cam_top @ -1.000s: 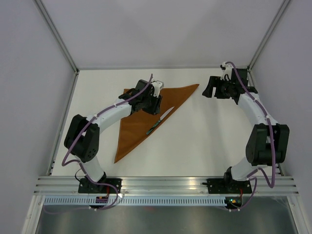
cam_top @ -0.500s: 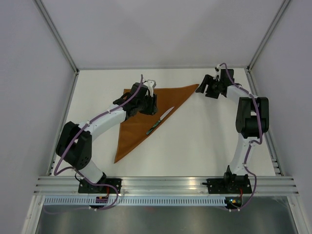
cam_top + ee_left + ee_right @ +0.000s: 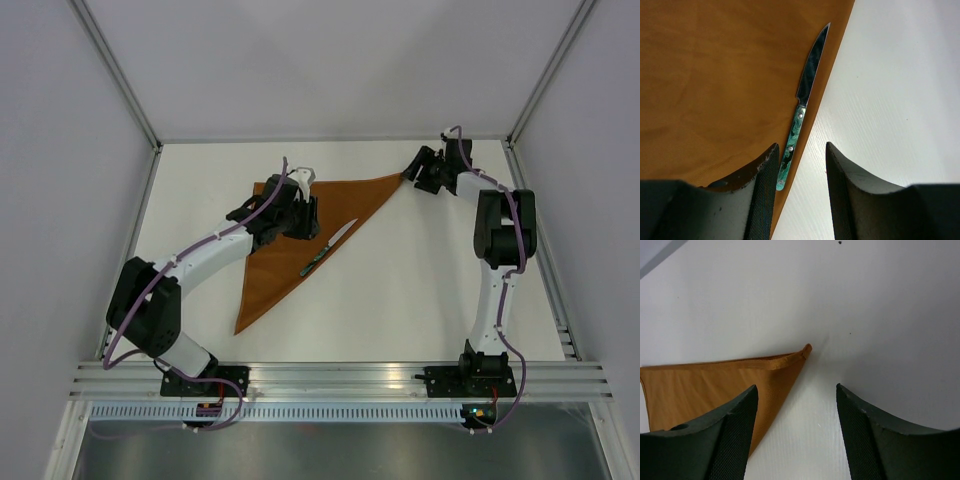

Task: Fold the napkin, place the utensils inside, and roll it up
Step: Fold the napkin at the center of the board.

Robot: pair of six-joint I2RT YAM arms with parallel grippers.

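The napkin (image 3: 272, 285) lies folded in a triangle, the knife (image 3: 328, 247) on its long edge; only rolling remains. The left gripper (image 3: 801, 150) and right gripper (image 3: 796, 387) stand parted, holding nothing.

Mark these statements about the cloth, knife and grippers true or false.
The rust-orange cloth napkin lies as a triangle. True.
The left gripper holds the slim green-handled table knife. False: it lies on the napkin by the long edge; the jaws are open, empty.
The right gripper is at the napkin's far right corner. True.
The right gripper is shut on that corner. False: its jaws stand open, gripping nothing.
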